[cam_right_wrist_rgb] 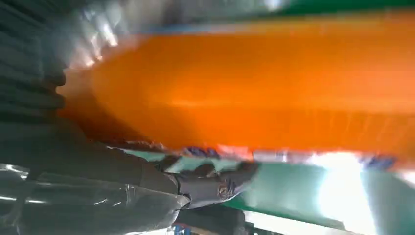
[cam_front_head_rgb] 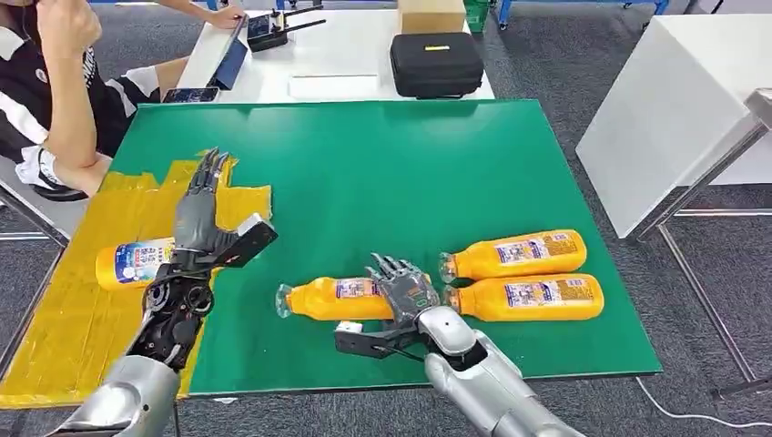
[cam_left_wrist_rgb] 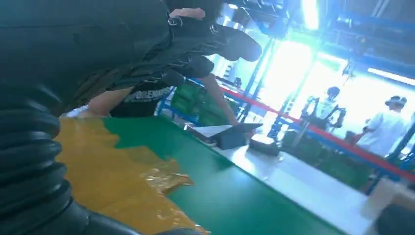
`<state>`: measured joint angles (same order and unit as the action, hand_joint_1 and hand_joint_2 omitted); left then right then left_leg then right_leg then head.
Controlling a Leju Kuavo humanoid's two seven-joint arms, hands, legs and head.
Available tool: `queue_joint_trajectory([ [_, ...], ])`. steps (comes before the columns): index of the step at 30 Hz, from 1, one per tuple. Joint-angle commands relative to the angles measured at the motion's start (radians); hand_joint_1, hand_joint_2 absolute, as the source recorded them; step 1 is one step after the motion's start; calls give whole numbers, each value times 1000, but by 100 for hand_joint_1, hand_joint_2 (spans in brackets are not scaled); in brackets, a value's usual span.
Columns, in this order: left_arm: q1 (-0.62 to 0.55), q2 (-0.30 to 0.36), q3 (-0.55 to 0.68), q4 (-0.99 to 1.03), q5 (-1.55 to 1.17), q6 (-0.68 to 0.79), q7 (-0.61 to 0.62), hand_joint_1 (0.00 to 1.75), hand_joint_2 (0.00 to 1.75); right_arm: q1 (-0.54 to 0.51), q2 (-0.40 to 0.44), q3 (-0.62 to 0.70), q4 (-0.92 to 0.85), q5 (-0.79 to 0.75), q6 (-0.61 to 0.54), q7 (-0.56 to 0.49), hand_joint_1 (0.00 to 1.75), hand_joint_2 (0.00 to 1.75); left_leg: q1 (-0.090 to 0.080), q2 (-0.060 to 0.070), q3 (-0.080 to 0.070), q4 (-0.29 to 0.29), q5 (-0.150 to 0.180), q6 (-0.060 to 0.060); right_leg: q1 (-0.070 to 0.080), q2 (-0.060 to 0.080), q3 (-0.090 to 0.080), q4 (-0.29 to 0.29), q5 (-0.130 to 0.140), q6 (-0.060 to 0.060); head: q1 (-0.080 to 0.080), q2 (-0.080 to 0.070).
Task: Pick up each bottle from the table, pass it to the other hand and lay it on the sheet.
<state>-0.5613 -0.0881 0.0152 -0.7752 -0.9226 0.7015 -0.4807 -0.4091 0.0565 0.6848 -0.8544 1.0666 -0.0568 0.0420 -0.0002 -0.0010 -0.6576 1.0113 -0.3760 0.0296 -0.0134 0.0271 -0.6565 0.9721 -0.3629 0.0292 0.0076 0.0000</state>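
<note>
Three orange bottles lie on the green mat [cam_front_head_rgb: 382, 173]: the nearest one [cam_front_head_rgb: 332, 299] in front of me and two more [cam_front_head_rgb: 519, 255] [cam_front_head_rgb: 533, 299] to its right. My right hand [cam_front_head_rgb: 405, 293] lies over the base end of the nearest bottle [cam_right_wrist_rgb: 254, 93], its fingers closed on it. A further bottle [cam_front_head_rgb: 135, 262] lies on the yellow sheet [cam_front_head_rgb: 82, 319] at the left. My left hand [cam_front_head_rgb: 205, 214] hovers beside that bottle with straight fingers, holding nothing.
A person [cam_front_head_rgb: 55, 100] sits at the far left corner. A white table [cam_front_head_rgb: 346, 55] behind the mat carries a black case [cam_front_head_rgb: 437, 64], a tablet and a box. Another white table [cam_front_head_rgb: 674, 109] stands to the right. The left wrist view shows distant people [cam_left_wrist_rgb: 391, 127].
</note>
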Motion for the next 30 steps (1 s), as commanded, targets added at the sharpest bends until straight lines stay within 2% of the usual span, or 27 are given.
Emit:
queue_joint_trajectory([
  [1,29,12,-204,-127,169,-3,13,0,175,23,18,4,192,16,12,12,175,175,1,-3,4,-1,0,-2,1,-5,4,-1,-1,-2,0,0],
  [4,30,17,-208,-128,172,-3,16,0,175,22,19,2,191,15,14,13,175,175,1,-5,7,-2,1,-2,2,-8,8,-2,-1,-2,0,0],
  [5,30,17,-208,-128,172,-3,16,0,175,22,19,2,191,15,14,13,175,175,1,-2,9,0,-1,-1,2,-3,8,-1,-1,-1,0,0],
  [7,30,17,-208,-128,172,-3,16,0,175,22,19,2,191,15,14,13,175,175,1,-2,10,-2,0,-1,2,-3,10,-3,0,-2,0,0],
  [10,59,30,-263,-202,251,-3,1,0,175,31,25,-28,180,20,-3,14,175,175,1,-3,11,-2,1,-3,2,-5,11,-2,-2,-2,0,0],
  [12,100,44,-307,-293,325,-14,-10,0,175,42,34,-82,156,-14,-57,1,175,175,1,-3,11,-2,2,-5,2,-5,12,-2,-2,-2,0,0],
  [14,159,60,-334,-411,383,-36,32,0,175,67,52,-183,73,-118,-162,-53,175,175,1,-2,11,-2,2,-5,2,-4,11,-1,-1,-2,0,0],
  [15,186,62,-340,-464,454,-114,64,0,175,103,67,-260,-25,-224,-291,-153,175,175,1,-1,10,-1,1,-5,1,-2,10,-1,-1,-1,0,0],
  [16,209,66,-346,-510,491,-162,90,0,175,128,67,-306,-109,-325,-311,-212,175,175,1,-1,10,-1,1,-5,1,-3,10,-1,-2,-2,0,0],
  [17,216,67,-351,-523,515,-190,97,0,175,143,59,-321,-163,-377,-318,-242,175,175,1,-1,9,-1,0,-6,2,-4,10,0,-3,-2,0,0],
  [18,215,64,-357,-523,541,-219,101,0,175,173,73,-372,-239,-526,-335,-336,175,175,1,-1,8,0,0,-5,2,-2,8,0,-2,-1,0,0],
  [19,209,62,-367,-512,556,-239,102,0,175,186,61,-383,-272,-615,-329,-381,175,175,1,-1,8,1,0,-5,1,-3,8,1,-3,-2,1,0],
  [25,199,59,-368,-491,565,-236,94,0,175,189,54,-373,-267,-630,-336,-385,175,175,0,-4,-5,0,4,-1,1,-6,-2,1,0,-1,0,0],
  [27,197,62,-373,-486,628,-297,83,0,175,203,82,-427,-290,-806,-356,-524,175,175,1,-2,-5,1,3,-1,1,-4,-2,1,1,0,0,0],
  [30,199,62,-385,-478,678,-334,76,0,175,209,82,-445,-324,-945,-334,-569,175,175,0,-4,-5,0,3,-2,0,-6,-3,2,-1,-1,0,0],
])
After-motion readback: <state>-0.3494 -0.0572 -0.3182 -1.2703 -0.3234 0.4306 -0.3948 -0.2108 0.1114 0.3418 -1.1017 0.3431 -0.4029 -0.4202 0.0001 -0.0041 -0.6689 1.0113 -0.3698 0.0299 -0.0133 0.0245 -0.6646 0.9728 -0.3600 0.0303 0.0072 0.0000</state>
